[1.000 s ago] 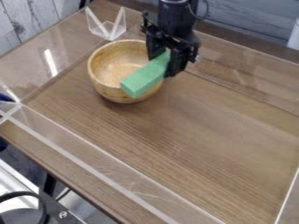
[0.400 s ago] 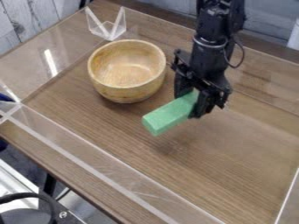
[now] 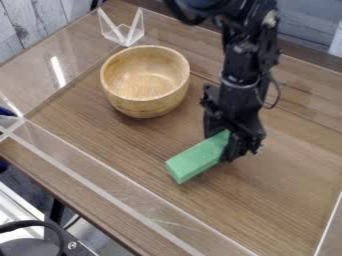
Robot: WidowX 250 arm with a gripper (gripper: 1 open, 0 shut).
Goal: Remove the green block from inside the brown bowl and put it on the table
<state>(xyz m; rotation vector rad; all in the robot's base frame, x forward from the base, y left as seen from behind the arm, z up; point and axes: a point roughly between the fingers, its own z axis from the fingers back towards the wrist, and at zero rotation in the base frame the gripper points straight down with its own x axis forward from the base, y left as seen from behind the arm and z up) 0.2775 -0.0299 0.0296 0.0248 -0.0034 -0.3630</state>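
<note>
You are setting the green block (image 3: 198, 160) on the table (image 3: 281, 215), clear of the empty brown bowl (image 3: 146, 80); your gripper (image 3: 230, 143), part-open, is gripping its end, release pending.

Clear folded plastic piece (image 3: 120, 26) stands at far edge behind acrylic wall. White wood-plank panel (image 3: 34, 22) at upper left. Black cable (image 3: 30, 236) loops at bottom left.

The arm (image 3: 245, 45) is matte black throughout, built of chunky jointed segments. Above the jaws, the gripper (image 3: 230, 138) body is a blocky black housing with dark fingers.
</note>
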